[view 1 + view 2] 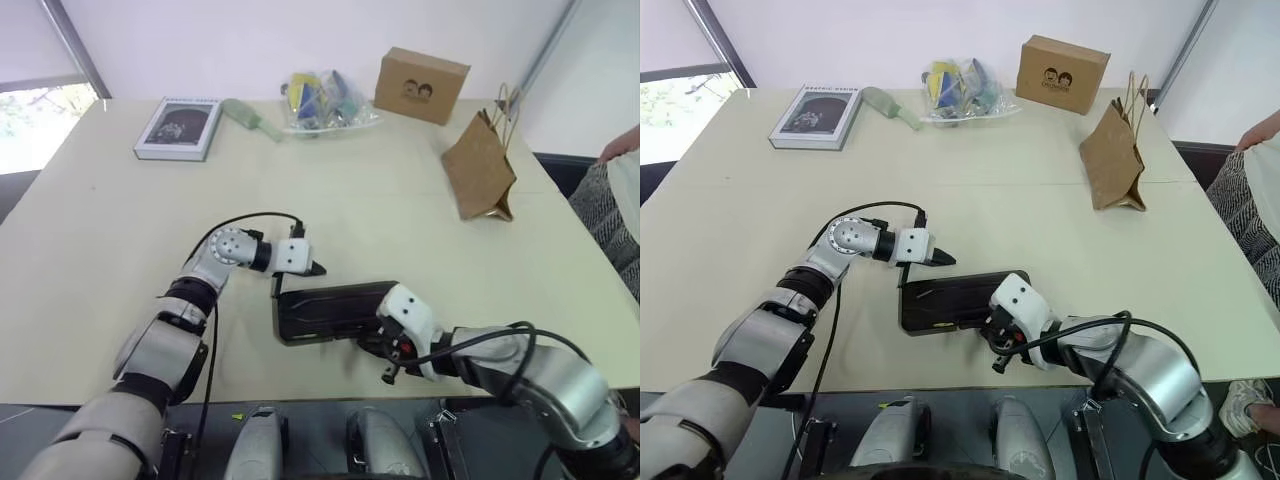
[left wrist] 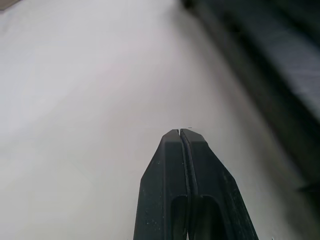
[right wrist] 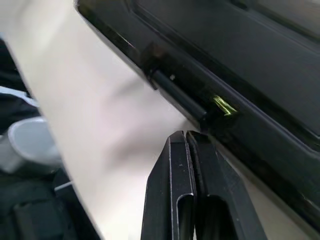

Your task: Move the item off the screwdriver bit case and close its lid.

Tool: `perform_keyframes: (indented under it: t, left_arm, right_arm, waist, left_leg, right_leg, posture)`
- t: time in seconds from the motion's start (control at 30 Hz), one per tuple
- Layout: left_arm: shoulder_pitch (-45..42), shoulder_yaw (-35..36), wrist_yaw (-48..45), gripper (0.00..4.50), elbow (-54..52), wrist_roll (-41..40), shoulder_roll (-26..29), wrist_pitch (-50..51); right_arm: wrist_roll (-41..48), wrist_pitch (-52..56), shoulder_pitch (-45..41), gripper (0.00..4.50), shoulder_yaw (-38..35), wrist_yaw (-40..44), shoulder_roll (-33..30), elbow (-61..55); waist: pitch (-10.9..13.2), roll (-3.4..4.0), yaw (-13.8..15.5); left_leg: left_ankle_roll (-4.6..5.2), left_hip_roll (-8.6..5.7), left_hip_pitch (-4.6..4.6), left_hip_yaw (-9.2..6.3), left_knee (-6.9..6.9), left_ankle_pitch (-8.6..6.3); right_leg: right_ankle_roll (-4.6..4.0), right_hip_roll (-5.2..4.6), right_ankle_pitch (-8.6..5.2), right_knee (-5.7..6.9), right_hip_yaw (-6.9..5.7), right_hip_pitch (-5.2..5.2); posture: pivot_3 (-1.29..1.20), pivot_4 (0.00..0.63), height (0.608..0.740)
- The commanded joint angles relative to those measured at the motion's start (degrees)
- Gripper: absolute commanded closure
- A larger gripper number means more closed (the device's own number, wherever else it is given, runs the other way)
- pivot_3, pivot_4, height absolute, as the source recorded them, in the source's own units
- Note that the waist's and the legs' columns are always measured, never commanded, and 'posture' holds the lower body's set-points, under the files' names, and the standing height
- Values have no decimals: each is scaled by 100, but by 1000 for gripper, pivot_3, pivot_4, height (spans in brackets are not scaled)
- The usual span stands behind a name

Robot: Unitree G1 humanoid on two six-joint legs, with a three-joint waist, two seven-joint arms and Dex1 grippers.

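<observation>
The screwdriver bit case (image 1: 330, 312) lies flat near the table's front edge, a dark slab with its lid (image 1: 950, 298) down over it; I cannot tell whether it is latched. The item, a brown paper bag (image 1: 480, 170), stands on the table far to the right, well apart from the case. My left gripper (image 1: 315, 268) is shut and empty, its tip just above the case's far left corner. My right gripper (image 1: 387, 376) is shut and empty at the case's near right edge (image 3: 240, 80). In the left wrist view the shut fingers (image 2: 172, 150) hover over bare table beside the case (image 2: 280, 75).
A grey-covered book (image 1: 180, 128), a green object (image 1: 250, 117), a clear bag of coloured things (image 1: 325, 100) and a cardboard box (image 1: 421, 85) line the far side. A person's patterned clothing (image 1: 615, 215) shows at the right edge. The table's front edge (image 1: 300, 385) runs just below the case.
</observation>
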Motion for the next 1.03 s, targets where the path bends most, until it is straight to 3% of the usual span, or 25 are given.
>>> perform_keyframes:
  t: [0.03,0.17,0.37,0.73,0.87,1.03]
  left_arm:
    - [-85,363,220,4500,-130,-243,78,363]
    - [89,784,45,4500,-884,-759,186,1134]
    - [1153,1409,246,4500,-3636,-1678,642,3303]
    - [3668,2592,2951,4500,-8446,-2818,357,7050]
    - [4470,2760,3396,4500,-9356,-3046,338,7629]
    - [4893,2797,3438,4500,-9685,-3281,554,7762]
  right_arm:
    - [413,31,80,4463,-404,273,-203,-468]
    - [781,48,202,4463,-1035,547,-571,-606]
    - [728,-535,300,4463,-2098,906,-1107,11]
    - [351,-1970,991,4463,-3007,1133,-1042,449]
    - [390,-2128,1225,4463,-3140,1193,-1036,497]
    - [414,-2222,1233,4463,-3110,1219,-1078,587]
  waist:
    - [25,-1,-8]
    - [42,4,-7]
    - [53,22,-29]
    - [55,25,-1]
    - [54,26,-9]
    - [54,27,-1]
  left_leg:
    - [0,1,-2,0,-2,0]
    - [0,2,-52,1,-2,0]
    - [-1,13,-85,2,2,2]
    - [-4,16,-82,1,21,3]
    - [-5,16,-78,2,25,4]
    - [-6,15,-71,7,37,5]
  right_leg:
    - [1,4,0,0,0,-4]
    - [25,31,15,9,0,-53]
    - [23,53,15,29,1,-94]
    - [24,50,16,34,6,-83]
    - [23,53,16,36,11,-82]
    - [1,59,5,38,11,-73]
  posture:
    - [0,150,740]
    - [0,150,740]
    - [0,150,740]
    - [0,150,740]
    - [0,150,740]
    - [0,150,740]
